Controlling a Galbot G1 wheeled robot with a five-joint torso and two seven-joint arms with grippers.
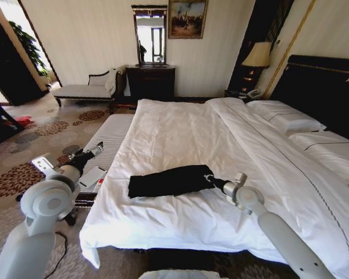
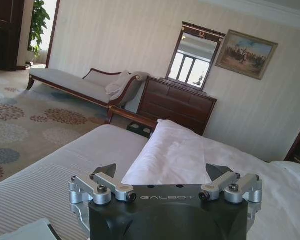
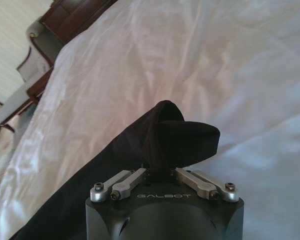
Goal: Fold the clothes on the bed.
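The clothes are one black T-shirt [image 1: 168, 181], gathered into a long strip lying crosswise near the foot edge of the bed [image 1: 180, 125]. My right gripper [image 1: 210, 179] is at the strip's right end and is shut on the fabric. In the right wrist view the gripper [image 3: 159, 172] pinches a raised fold of the T-shirt [image 3: 185, 140], which curls over above the white duvet [image 3: 230, 65]. My left gripper [image 1: 96, 149] hangs over the striped bench [image 1: 111, 135], left of the bed and away from the shirt. Its jaws [image 2: 165, 172] stand wide open and hold nothing.
A white pad [image 1: 92, 176] lies on the bench under my left arm. Pillows [image 1: 285, 118] and a dark headboard [image 1: 326, 87] are at the right. A chaise [image 1: 84, 90], a dresser [image 1: 151, 81] with a mirror, and a lamp [image 1: 257, 55] line the far wall. Patterned carpet [image 1: 23, 151] lies to the left.
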